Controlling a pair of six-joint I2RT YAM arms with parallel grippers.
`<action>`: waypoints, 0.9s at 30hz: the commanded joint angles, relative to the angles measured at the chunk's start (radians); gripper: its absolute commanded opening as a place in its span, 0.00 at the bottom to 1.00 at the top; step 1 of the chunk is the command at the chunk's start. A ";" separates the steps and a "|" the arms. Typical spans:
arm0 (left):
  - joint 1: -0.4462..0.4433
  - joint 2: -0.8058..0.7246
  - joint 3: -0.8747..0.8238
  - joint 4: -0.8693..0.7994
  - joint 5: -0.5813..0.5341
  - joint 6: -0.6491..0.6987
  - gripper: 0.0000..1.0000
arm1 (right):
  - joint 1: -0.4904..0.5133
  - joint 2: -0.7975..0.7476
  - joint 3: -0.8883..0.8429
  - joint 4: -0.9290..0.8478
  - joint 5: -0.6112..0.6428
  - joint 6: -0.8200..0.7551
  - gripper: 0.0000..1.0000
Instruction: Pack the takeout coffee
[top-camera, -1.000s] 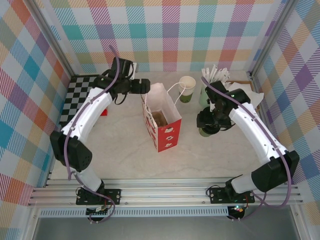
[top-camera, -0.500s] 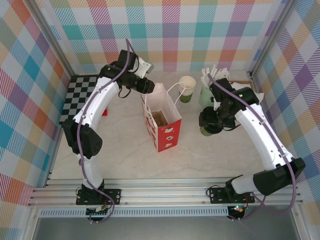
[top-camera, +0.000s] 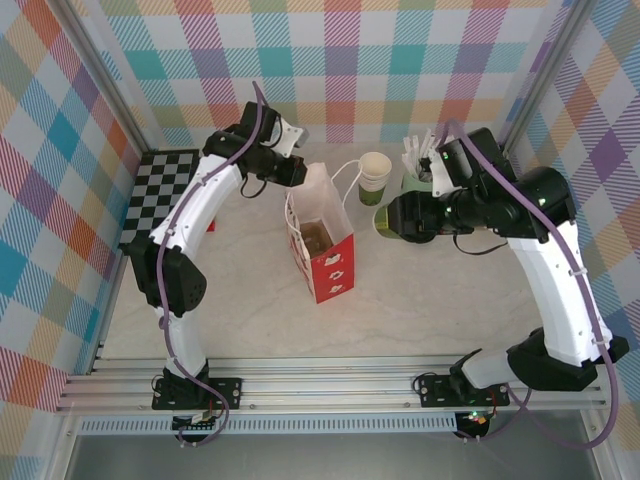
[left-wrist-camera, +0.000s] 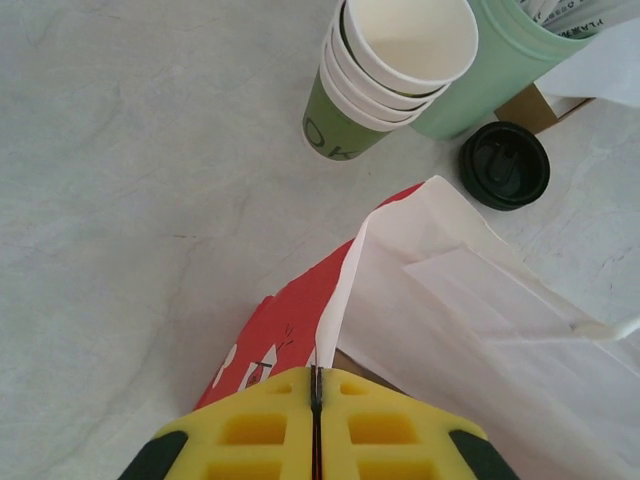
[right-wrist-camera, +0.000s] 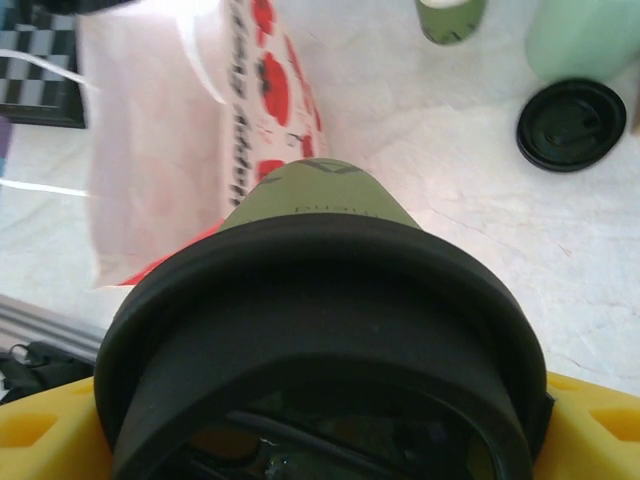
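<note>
Fingers on the left pinch the bag rim; right fingers clasp a lidded coffee cup near it.

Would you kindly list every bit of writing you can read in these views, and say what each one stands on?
"OK": dark letters low on the green stack of lidless cups; any further letters are hidden.
Print on the white sticks: cut off, unreadable.
Dark lettering down the red bag: too blurred to read.
Faint mark on the takeout coffee cup: too blurred to read.
</note>
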 joint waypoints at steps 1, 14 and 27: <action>-0.021 -0.010 0.025 -0.012 0.015 -0.054 0.03 | 0.050 0.037 0.085 -0.038 -0.026 0.026 0.50; -0.088 -0.023 0.016 -0.010 -0.044 -0.218 0.00 | 0.201 0.233 0.241 0.010 -0.004 -0.015 0.49; -0.065 -0.136 -0.005 -0.084 -0.225 -0.224 0.57 | 0.249 0.395 0.278 0.033 0.070 0.025 0.49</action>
